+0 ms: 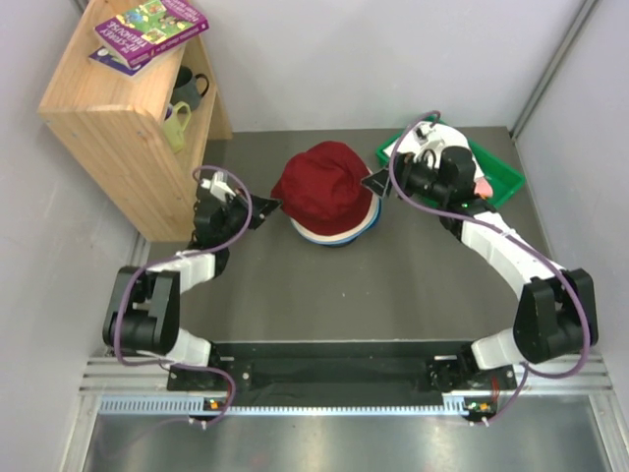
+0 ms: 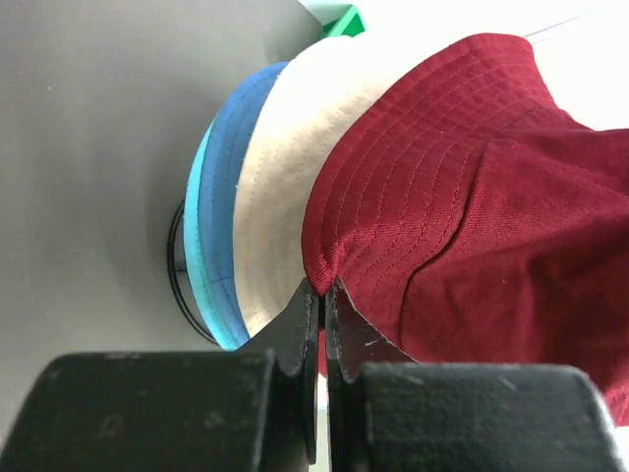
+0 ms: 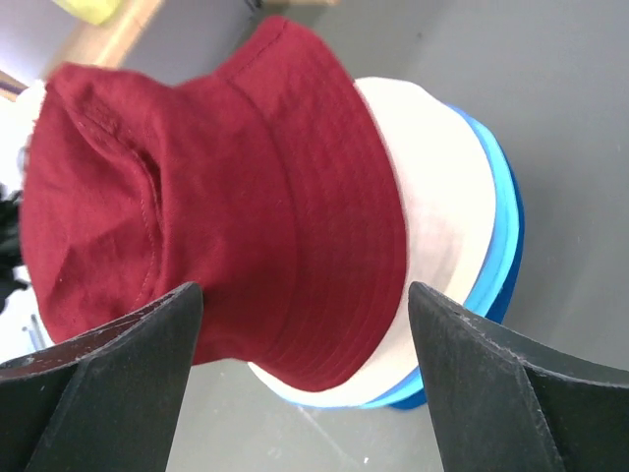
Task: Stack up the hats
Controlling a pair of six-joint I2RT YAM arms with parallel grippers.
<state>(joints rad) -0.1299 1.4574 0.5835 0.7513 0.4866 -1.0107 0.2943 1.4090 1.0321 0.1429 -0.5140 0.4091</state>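
A dark red hat [image 1: 325, 184] lies on top of a stack of hats in the middle of the table: beige [image 2: 285, 167], blue [image 2: 228, 167] and teal [image 2: 201, 246] brims show under it. My left gripper [image 1: 263, 208] is shut on the dark red hat's brim edge [image 2: 324, 280] at the stack's left side. My right gripper [image 1: 377, 183] is open just right of the stack, its jaws wide apart with the dark red hat [image 3: 216, 197] and the beige brim [image 3: 442, 197] in front of them. The white and orange-yellow hats are hidden or out of view.
A black wire stand [image 2: 177, 265] shows under the stack. A green tray [image 1: 496, 182] sits at the back right behind my right arm. A wooden shelf [image 1: 118, 128] with mugs and books stands at the back left.
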